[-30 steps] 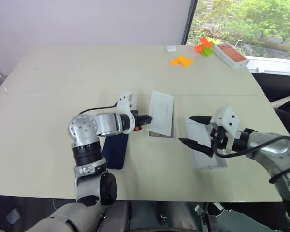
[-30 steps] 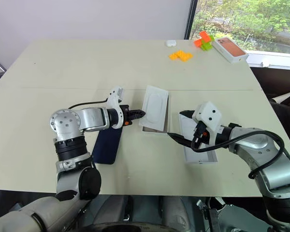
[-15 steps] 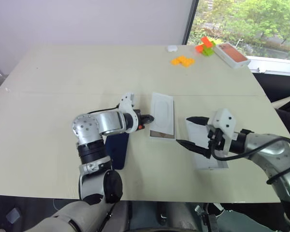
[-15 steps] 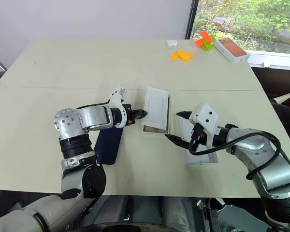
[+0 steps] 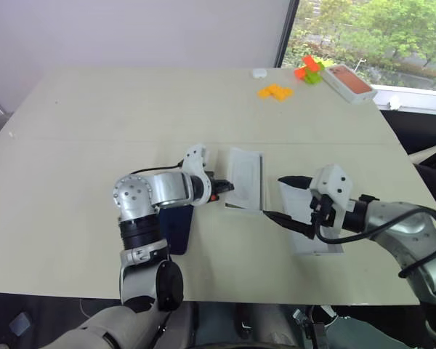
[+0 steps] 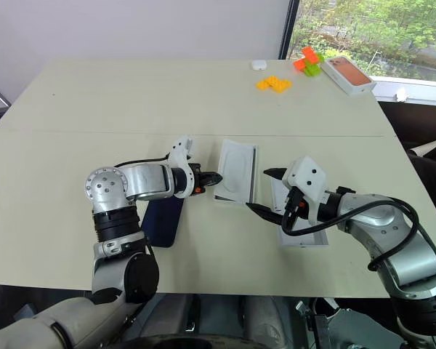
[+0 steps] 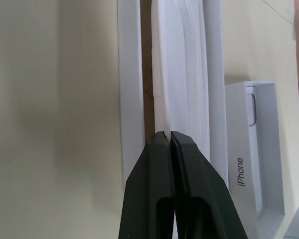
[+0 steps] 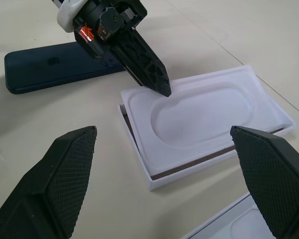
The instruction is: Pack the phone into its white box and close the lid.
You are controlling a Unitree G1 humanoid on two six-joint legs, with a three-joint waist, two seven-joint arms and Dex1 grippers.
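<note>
A: Where is the phone [image 6: 162, 218]?

B: Flat on the table [image 6: 94, 102], glossy back up, partly under the left forearm. Just beside the white box [image 8: 154, 181], on its left, not in it.

A: And inside the white box?

B: Covered by a thin white insert [image 8: 199, 112] with an oval recess. Sitting slightly askew, with a dark gap under one long side.

A: State of the left gripper [image 6: 216, 176]?

B: Closed tight, black fingers pressed together with no gap. Tips right at the insert's near rim, touching it by the look of the right wrist view. Cannot tell whether any of the thin edge is pinched.

A: And the right gripper [image 6: 257, 190]?

B: Spread wide, holding nothing. Hovering above the lid [image 6: 305, 238], fingertips pointing toward the white box.

A: How about the lid itself?

B: Lying hollow side up on the table, just to the right of the white box, apart from it.

A: Anything else on the table?

B: Far edge only: orange blocks [image 6: 272, 84] and a box printed with an orange-pink phone [image 6: 347, 75], well apart from the rest.
</note>
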